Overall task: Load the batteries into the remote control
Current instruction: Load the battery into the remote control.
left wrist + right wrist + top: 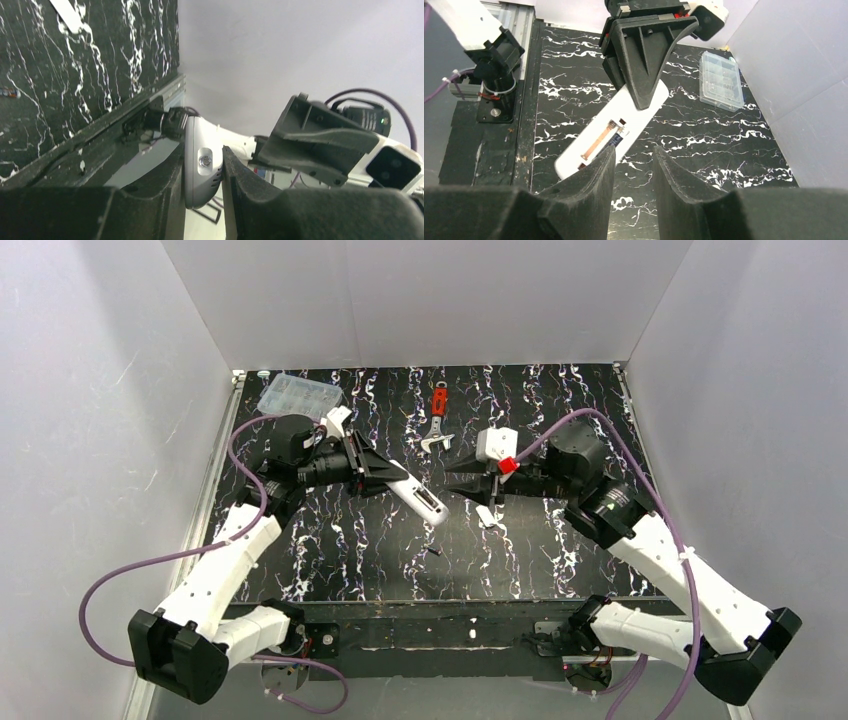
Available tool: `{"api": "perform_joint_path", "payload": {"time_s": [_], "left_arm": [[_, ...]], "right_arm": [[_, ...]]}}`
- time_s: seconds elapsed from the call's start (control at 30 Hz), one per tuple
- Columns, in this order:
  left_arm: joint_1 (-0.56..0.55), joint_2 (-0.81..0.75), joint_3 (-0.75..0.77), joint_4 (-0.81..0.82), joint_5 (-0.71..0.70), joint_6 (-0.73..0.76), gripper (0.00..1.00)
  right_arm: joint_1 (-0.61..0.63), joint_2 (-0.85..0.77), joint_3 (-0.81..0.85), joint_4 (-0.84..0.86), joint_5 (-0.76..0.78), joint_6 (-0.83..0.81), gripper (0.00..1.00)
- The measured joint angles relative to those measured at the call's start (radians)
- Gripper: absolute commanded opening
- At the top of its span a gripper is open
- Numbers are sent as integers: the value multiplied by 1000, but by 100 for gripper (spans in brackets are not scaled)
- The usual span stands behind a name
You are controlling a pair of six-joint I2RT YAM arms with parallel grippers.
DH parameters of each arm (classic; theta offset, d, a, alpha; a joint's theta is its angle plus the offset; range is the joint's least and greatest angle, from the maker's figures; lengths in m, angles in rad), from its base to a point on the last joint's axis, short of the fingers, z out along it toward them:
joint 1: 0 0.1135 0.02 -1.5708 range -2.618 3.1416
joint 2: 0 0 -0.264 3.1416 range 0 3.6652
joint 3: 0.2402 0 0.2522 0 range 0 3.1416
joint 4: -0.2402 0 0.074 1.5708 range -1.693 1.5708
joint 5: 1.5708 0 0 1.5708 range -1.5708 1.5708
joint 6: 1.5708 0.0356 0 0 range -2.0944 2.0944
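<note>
Clamping one end of the remote control [422, 502], the left gripper [395, 478] holds it above the table [330, 540], recess exposed. One battery [617, 141] seems seated inside; the second battery [435, 550] lies loose below. The right gripper [458, 483] hangs parted and apparently empty, just beside the remote.

The table [330, 540] is taken in whole from high above and behind the arm bases, with the remote control [420, 502] near mid-frame. From the left wrist the remote control is seen very close and end-on, in a view rolled sideways. From the right wrist it is seen lengthwise from the opposite end, with the clear box [721, 80] beyond it. It is shared by all three views.
</note>
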Motion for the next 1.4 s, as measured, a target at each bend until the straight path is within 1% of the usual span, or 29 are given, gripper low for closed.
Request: {"api": "perform_joint_path", "payload": {"time_s": [0.27, 0.47, 0.6, 0.77, 0.9, 1.1, 1.23, 1.4], "left_arm": [[-43, 16, 45, -93, 98, 99, 0], [-95, 40, 67, -154, 156, 175, 0], [-134, 71, 85, -178, 184, 216, 0], [-157, 89, 91, -196, 209, 252, 0], [-162, 94, 97, -209, 216, 273, 0], [-165, 103, 109, -216, 219, 298, 0], [-172, 103, 111, -218, 228, 306, 0], [-183, 103, 116, -203, 257, 308, 0]], "right_arm": [[-99, -45, 0, -21, -223, -66, 42], [-111, -57, -13, -5, -347, -61, 42], [-111, -57, -51, 52, -408, -18, 43], [-111, -73, -123, 129, -426, 37, 42], [-99, -102, -167, 154, -427, 56, 41], [-42, -127, -218, 192, -421, 78, 40], [-24, -127, -233, 221, -417, 100, 39], [-24, -121, -233, 321, -413, 148, 36]]}}
